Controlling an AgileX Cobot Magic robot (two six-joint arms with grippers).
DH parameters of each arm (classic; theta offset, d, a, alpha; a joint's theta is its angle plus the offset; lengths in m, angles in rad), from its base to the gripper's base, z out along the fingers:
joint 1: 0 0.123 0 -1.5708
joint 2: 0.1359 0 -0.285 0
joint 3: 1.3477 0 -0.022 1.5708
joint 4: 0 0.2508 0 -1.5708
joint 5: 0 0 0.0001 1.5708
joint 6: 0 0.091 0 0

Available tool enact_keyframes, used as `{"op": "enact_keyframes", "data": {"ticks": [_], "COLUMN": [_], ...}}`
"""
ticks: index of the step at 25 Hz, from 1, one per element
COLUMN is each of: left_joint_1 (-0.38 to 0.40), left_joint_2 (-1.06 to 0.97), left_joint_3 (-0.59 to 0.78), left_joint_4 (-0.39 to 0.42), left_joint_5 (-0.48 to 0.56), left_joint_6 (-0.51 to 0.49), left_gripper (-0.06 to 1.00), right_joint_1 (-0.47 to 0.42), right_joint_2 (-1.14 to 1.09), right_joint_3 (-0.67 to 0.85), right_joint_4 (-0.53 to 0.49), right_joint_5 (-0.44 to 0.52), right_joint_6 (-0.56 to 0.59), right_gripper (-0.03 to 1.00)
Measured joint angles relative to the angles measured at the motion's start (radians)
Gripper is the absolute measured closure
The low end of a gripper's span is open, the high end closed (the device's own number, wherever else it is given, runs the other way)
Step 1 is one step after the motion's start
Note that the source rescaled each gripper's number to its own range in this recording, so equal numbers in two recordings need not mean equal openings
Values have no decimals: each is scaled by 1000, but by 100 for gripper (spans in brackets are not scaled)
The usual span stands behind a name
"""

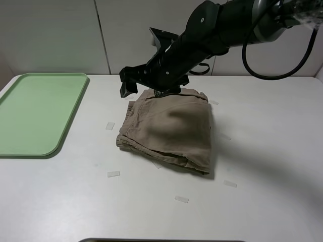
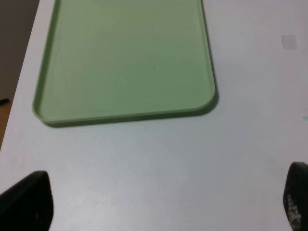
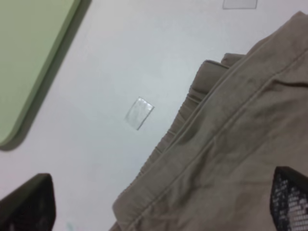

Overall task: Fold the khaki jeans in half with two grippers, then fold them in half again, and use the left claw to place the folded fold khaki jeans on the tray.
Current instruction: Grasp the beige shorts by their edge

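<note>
The bulky matte black right arm (image 1: 222,25) has a grey metal joint and one thick black cable (image 1: 275,77). The right gripper (image 1: 146,80) has flat black fingers (image 3: 288,197), one with a fine dotted texture. The left gripper (image 2: 161,207) has rounded black fingertips (image 2: 24,202).

The khaki jeans (image 1: 171,128) are matt cloth, the tray (image 1: 35,113) smooth plastic.

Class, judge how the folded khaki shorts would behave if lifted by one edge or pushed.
Probably floppy: the khaki shorts lie in soft creased layers, so lifted by one edge they would likely sag and unfold. Pushed, they may bunch rather than slide whole.
</note>
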Motion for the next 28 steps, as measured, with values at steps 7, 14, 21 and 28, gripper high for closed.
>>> {"op": "enact_keyframes", "data": {"ticks": [7, 14, 21, 28], "left_joint_1": [0, 0, 0, 0], "left_joint_2": [0, 0, 0, 0], "left_joint_3": [0, 0, 0, 0], "left_joint_4": [1, 1, 1, 1], "left_joint_5": [0, 0, 0, 0], "left_joint_6": [0, -1, -3, -3], "left_gripper": [-5, -5, -5, -5], "right_joint_1": [-20, -133, -254, -428], "right_joint_2": [0, -53, -268, -599], "right_joint_3": [0, 8, 198, 478], "right_joint_4": [-186, -487, -551, -548], "right_joint_5": [-1, 81, 6, -40], "right_joint_6": [33, 141, 160, 160], "right_gripper": [-3, -3, -3, -3]}}
